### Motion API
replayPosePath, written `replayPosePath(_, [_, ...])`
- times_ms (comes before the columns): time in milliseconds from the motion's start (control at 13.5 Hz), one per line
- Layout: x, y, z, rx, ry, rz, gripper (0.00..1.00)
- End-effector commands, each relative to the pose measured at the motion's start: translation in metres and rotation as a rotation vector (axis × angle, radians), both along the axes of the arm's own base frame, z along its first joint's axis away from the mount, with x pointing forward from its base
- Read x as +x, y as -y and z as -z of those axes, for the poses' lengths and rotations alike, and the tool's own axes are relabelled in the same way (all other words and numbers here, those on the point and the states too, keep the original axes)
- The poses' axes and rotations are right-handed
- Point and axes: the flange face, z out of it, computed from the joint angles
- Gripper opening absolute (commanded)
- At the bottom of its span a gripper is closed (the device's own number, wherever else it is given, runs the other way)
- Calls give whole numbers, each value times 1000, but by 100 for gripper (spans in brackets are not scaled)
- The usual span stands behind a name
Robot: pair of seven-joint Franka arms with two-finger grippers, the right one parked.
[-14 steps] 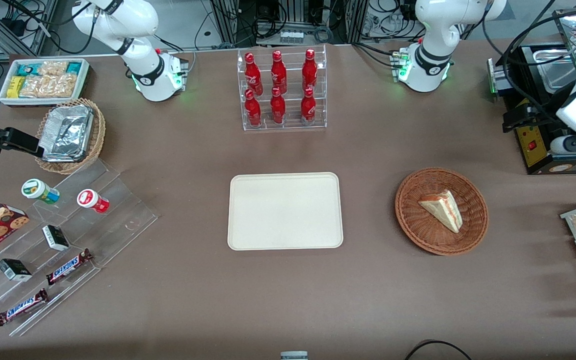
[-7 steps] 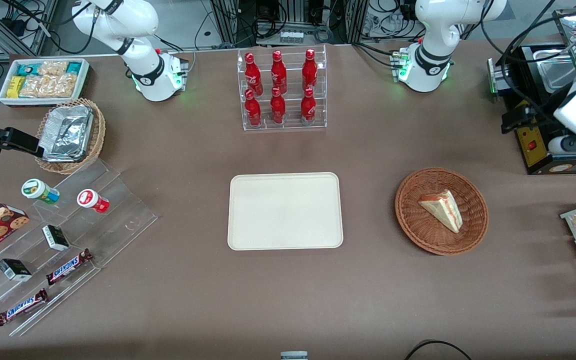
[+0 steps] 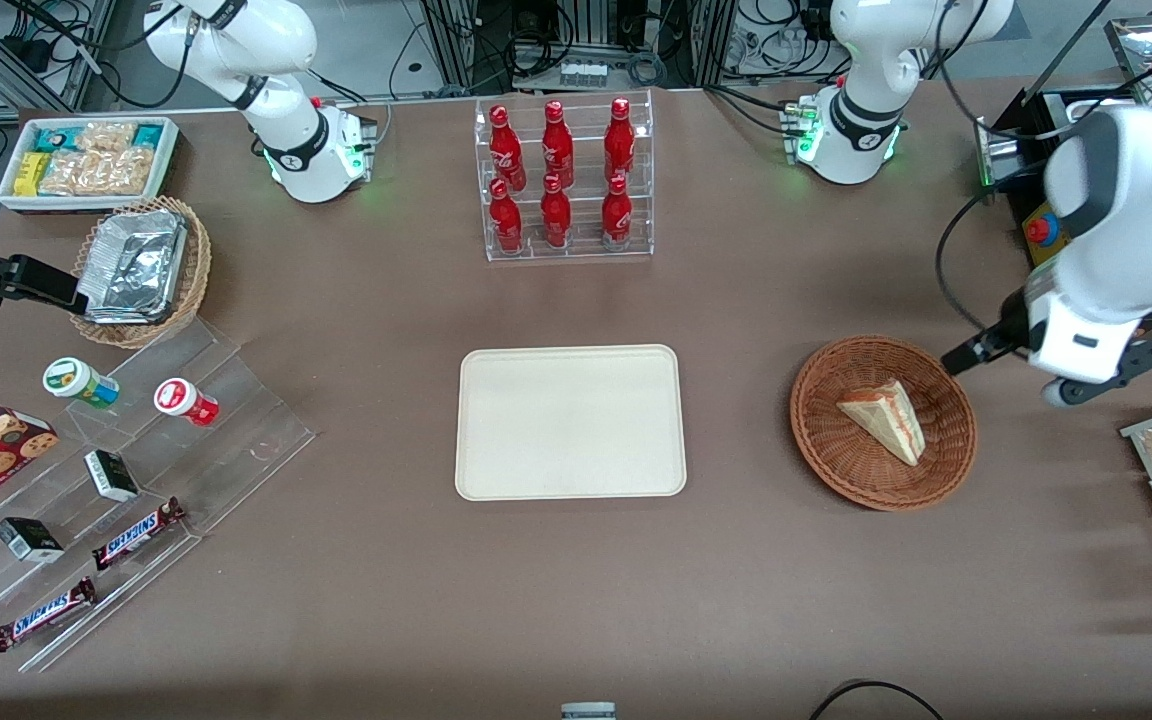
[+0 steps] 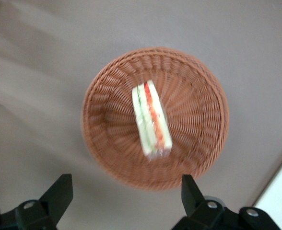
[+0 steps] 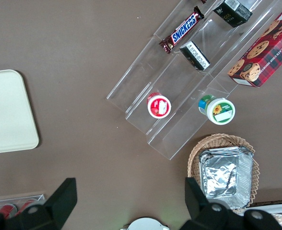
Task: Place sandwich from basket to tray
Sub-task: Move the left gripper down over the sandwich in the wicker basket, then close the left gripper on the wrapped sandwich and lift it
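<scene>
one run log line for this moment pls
phase: approach | gripper: open, above basket | sandwich: in basket | tray: bare

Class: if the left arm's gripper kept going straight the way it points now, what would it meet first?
Probably the basket, likely near its rim: the open gripper, high above the table, points down there. The sandwich sits farther in; depth is unclear.

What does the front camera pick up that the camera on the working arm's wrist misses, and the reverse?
Only the front view shows the red bottles in a clear rack, the foil containers in a tan wicker basket and the whole cream rectangular tray.

Only the wrist view shows the open gripper above the reddish-brown woven basket.

Both show that basket with the triangular sandwich in it.
</scene>
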Motion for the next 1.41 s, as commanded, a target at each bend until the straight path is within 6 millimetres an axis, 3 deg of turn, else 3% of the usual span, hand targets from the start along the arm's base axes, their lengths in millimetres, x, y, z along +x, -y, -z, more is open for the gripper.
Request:
replayPosePath(0, [-22,9,39,4,67,-138,100])
replayPosePath(370, [-23,31,114,-4,64,-190,100])
replayPosePath(815, [-26,30,165,-14,81,-196,100])
replayPosePath(889, [-26,30,172,-13,76,-205,92])
replayPosePath(963, [-23,27,172,-15,84,-228,65])
replayPosePath(1037, [-21,24,174,-14,84,-252,26])
replayPosePath(1111, [-17,25,171,-15,91,-257,0])
replayPosePath(1333, [-14,27,158,-19,107,-256,0])
